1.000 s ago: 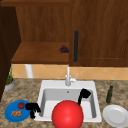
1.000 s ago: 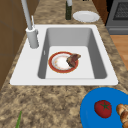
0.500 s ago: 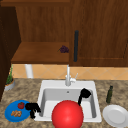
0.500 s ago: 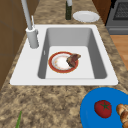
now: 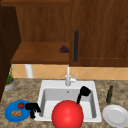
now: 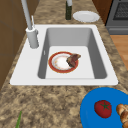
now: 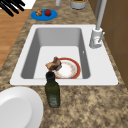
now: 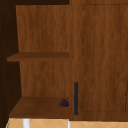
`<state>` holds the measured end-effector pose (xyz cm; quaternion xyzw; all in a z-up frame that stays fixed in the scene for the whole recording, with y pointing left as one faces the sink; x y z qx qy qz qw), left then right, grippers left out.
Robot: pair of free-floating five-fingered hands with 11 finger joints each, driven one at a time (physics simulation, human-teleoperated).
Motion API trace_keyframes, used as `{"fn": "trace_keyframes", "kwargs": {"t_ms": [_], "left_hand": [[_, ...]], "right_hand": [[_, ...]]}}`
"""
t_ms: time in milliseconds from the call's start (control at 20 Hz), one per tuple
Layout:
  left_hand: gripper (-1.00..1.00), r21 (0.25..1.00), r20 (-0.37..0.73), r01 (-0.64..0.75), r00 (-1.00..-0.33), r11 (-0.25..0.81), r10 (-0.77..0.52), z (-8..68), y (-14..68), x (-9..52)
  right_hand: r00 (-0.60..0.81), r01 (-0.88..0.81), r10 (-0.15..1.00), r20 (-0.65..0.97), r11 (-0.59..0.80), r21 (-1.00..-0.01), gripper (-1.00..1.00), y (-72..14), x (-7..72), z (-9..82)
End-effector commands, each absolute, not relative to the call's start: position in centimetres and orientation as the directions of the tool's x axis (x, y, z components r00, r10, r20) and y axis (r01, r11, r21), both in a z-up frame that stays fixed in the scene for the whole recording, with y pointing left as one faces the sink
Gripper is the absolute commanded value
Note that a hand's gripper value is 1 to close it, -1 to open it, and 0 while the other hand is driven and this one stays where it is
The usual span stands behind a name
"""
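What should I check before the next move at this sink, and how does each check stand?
1. Left hand holds nothing: ok. It is held clear of the blue plate, and its fingers look straight in the right side view.
2. Right hand open or shut: cannot tell. It hangs over the sink.
3. Red-rimmed plate flat on the sink floor: ok. A piece of meat lies on its edge.
4. Tomato resting on the blue plate: ok.
5. Green bottle upright on the counter, beside the white plate: ok.
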<state>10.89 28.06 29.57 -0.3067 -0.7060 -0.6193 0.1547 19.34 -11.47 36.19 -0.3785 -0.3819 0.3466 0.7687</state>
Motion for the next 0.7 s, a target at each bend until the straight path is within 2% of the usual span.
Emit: {"fn": "trace_keyframes", "kwargs": {"t_ms": [0, 650], "left_hand": [[0.00, 0.780, 0.598, 0.625, -0.764, 0.045, 0.242, 29.6, 28.1, 10.9], [0.00, 0.780, 0.598, 0.625, -0.764, 0.045, 0.242, 29.6, 28.1, 10.9]], "right_hand": [[0.500, -0.183, 0.752, 0.430, 0.577, -0.796, -1.00, -10.8, 17.6, 37.1], [0.521, -0.134, 0.691, 0.500, 0.645, -0.752, -1.00, -9.3, 13.0, 40.8]]}}
